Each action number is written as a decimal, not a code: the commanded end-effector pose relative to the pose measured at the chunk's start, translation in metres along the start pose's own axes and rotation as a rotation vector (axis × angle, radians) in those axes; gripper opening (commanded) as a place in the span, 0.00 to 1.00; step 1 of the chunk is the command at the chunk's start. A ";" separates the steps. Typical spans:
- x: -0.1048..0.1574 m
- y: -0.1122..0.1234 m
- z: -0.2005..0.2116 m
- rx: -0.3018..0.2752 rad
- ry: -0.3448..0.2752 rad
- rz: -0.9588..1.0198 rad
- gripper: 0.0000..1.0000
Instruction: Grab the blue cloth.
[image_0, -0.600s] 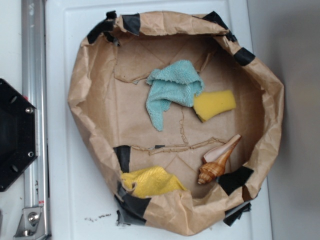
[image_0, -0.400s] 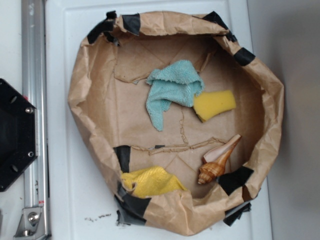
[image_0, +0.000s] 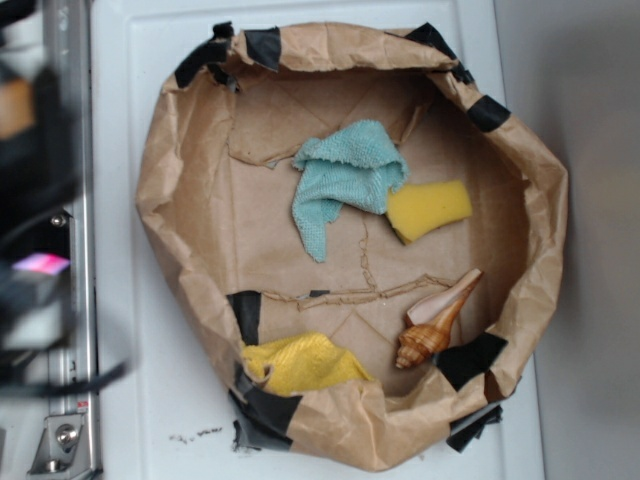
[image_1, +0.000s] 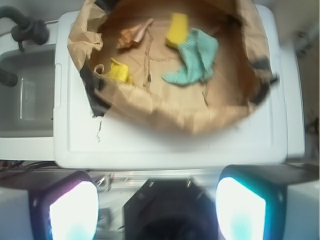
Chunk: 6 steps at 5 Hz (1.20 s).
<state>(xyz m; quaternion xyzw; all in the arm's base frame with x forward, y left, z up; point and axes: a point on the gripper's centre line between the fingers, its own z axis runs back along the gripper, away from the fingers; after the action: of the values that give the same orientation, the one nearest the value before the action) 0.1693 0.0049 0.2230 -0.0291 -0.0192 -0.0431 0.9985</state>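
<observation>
Blue cloth lies crumpled at the upper centre of the paper-lined basin, touching the yellow sponge on its right. End effector, at the wrist view's bottom edge, stands wide apart, holding nothing.

The blue cloth is observed as a small, light blue-teal terry towel with a fuzzy looped texture, crumpled and folded over itself rather than spread flat. In the exterior view, a bunched upper portion is noted, from which a narrower strip is extended downward and to the left. It is found lying on the brown paper floor, its right edge touching or overlapping a yellow block.
</observation>
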 end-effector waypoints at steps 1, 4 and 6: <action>0.097 0.028 -0.068 0.135 -0.057 -0.086 1.00; 0.138 0.029 -0.181 0.233 0.069 -0.384 1.00; 0.088 0.027 -0.140 0.187 -0.008 -0.337 1.00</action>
<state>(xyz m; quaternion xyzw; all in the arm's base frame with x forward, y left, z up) 0.2617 0.0172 0.0721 0.0612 -0.0018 -0.2143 0.9748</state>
